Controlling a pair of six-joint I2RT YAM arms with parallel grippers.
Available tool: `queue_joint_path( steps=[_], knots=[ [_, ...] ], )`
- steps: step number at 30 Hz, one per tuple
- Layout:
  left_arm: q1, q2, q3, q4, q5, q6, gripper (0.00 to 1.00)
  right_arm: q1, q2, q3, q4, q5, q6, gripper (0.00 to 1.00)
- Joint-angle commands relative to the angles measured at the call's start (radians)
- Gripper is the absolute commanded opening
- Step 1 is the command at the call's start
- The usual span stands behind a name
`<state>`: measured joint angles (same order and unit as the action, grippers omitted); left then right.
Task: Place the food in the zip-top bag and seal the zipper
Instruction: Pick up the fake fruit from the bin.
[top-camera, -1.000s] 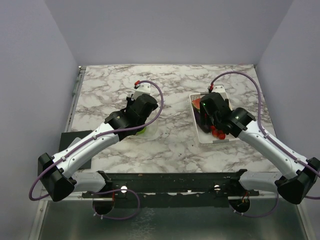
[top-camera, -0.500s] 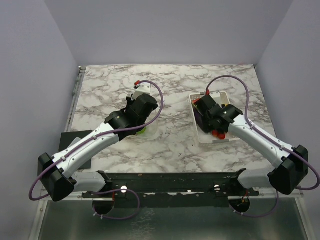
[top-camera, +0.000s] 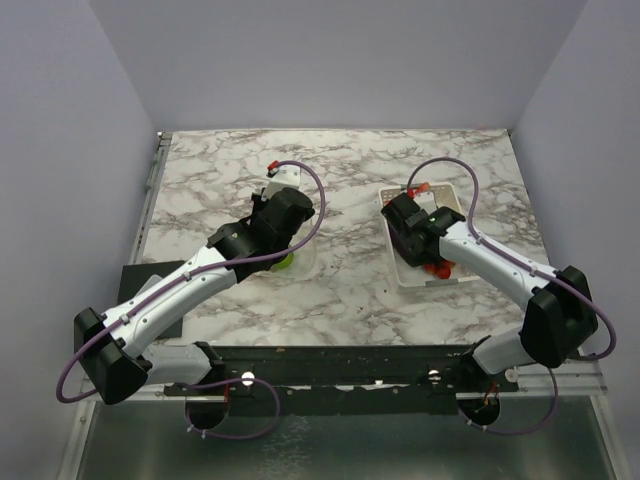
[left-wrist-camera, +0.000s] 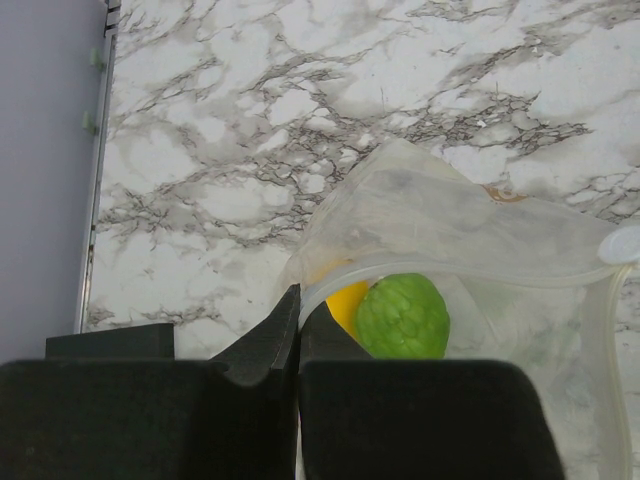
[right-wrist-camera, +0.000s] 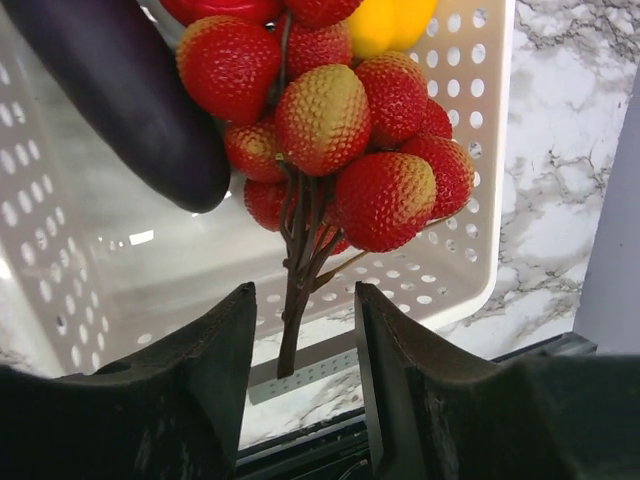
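A custard apple and lemon (left-wrist-camera: 345, 305) are lodged in the zip-top bag (left-wrist-camera: 440, 230), laid left of the basket (top-camera: 400, 280), its rim clamped by the left jaws. The right jaws are spread over red berries (right-wrist-camera: 340, 150) inside the basket; sealing is judged outstanding.

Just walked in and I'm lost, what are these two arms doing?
The left gripper is shut on the mouth edge of the zip-top bag, which holds a green fruit and a yellow fruit. The right gripper is open over the white basket, its fingers either side of the stem of the red berries, not yet closed. A purple piece lies in that basket too. The bag's mouth is open.
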<state>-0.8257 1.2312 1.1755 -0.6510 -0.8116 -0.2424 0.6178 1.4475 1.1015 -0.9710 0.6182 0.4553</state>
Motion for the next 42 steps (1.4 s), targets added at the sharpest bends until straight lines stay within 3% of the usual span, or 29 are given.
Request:
queue_joint_path(
  steps=[1, 8, 15, 25, 35, 42],
  knots=[
    [0.005, -0.019, -0.008, 0.021, 0.014, 0.001, 0.0, -0.017, 0.038, -0.018, -0.006, 0.062, -0.005, 0.47],
    [0.005, -0.016, -0.01, 0.021, 0.013, 0.002, 0.0, -0.031, 0.045, -0.026, 0.023, 0.062, -0.025, 0.31],
    [0.005, -0.012, -0.011, 0.021, 0.012, 0.0, 0.0, -0.035, 0.033, -0.011, 0.019, 0.072, -0.039, 0.01],
    [0.005, -0.012, -0.01, 0.021, 0.011, 0.0, 0.0, -0.035, -0.052, 0.09, -0.04, 0.105, -0.064, 0.01],
    [0.006, -0.013, -0.01, 0.021, 0.006, 0.0, 0.0, -0.035, -0.171, 0.203, -0.028, -0.021, -0.126, 0.01],
    [0.007, -0.012, -0.01, 0.021, 0.006, 0.001, 0.0, -0.035, -0.251, 0.27, 0.014, -0.203, -0.171, 0.01]
  ],
)
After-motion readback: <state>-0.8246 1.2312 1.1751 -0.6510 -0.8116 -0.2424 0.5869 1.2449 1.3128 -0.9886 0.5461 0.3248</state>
